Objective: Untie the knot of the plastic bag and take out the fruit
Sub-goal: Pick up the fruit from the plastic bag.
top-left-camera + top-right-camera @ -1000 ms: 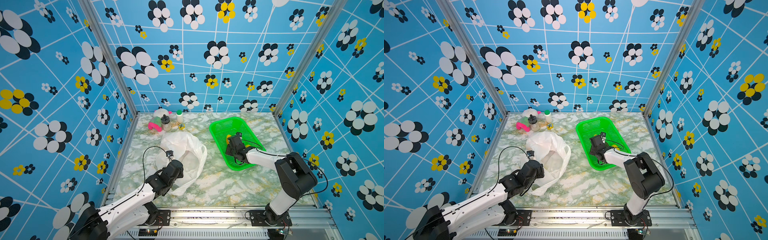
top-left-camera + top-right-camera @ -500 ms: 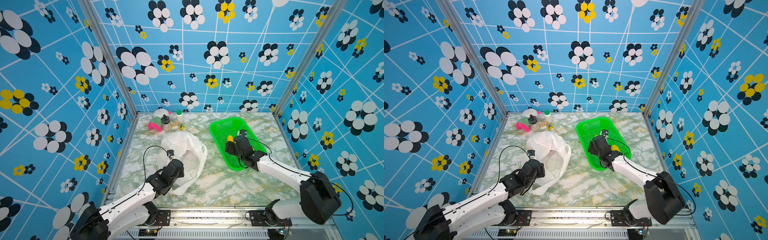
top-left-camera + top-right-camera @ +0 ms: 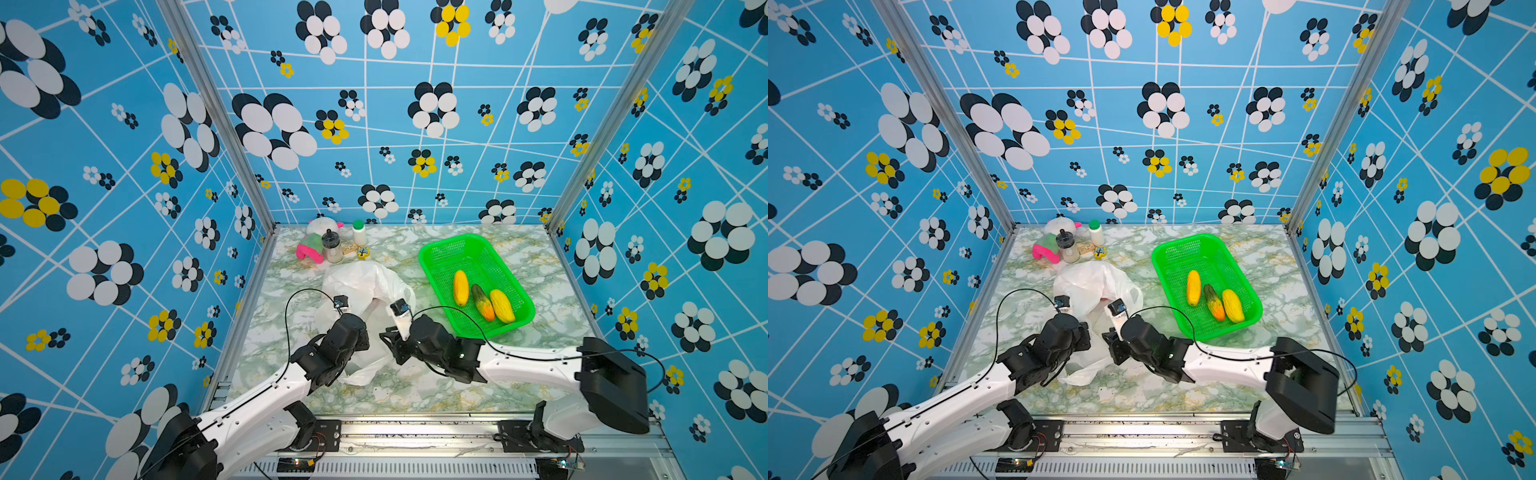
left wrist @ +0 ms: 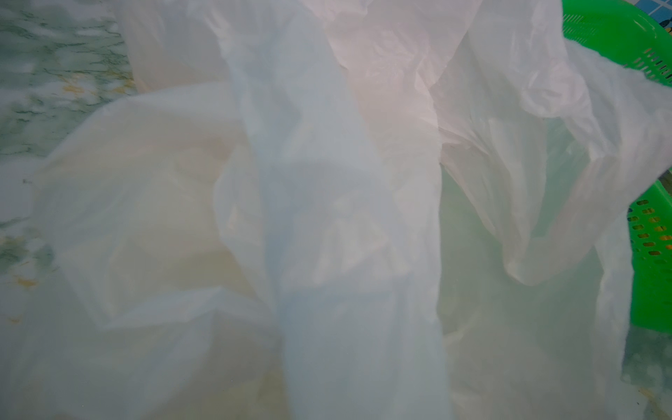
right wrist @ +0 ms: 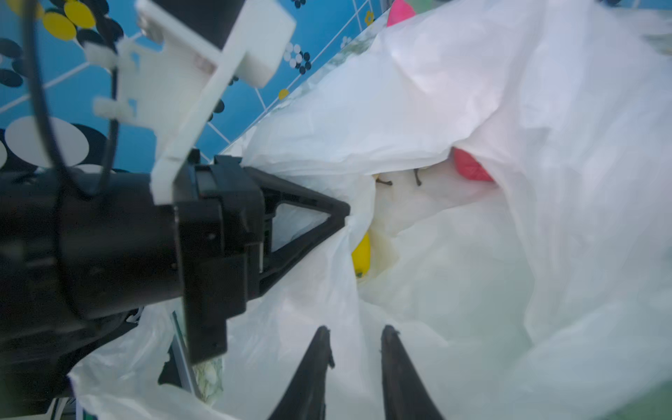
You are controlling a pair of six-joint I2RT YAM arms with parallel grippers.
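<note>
**Bag and basket: contents**

Thin translucent white plastic bag [image 3: 361,282], on the marble tabletop [image 3: 457,382] beside the basket: I count a red lumpy fruit [image 5: 471,169], a yellow fruit [image 5: 362,256] and a cream fruit [image 5: 407,196] inside. Green mesh basket [image 3: 424,257]: two yellow oblong fruits [image 3: 460,287], one green-orange fruit [image 3: 483,302]. Left gripper [image 5: 345,214] pinches the bag's edge. Right gripper [image 5: 354,336] is slightly parted and empty.

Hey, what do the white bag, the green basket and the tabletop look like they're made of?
The bag: thin translucent plastic film, faintly glossy, heavily crinkled, see-through in single layers. The basket: rigid moulded plastic, shiny green, with slotted mesh walls. The tabletop: smooth marble-patterned surface, green-veined; stone or printed laminate, cannot tell.
</note>
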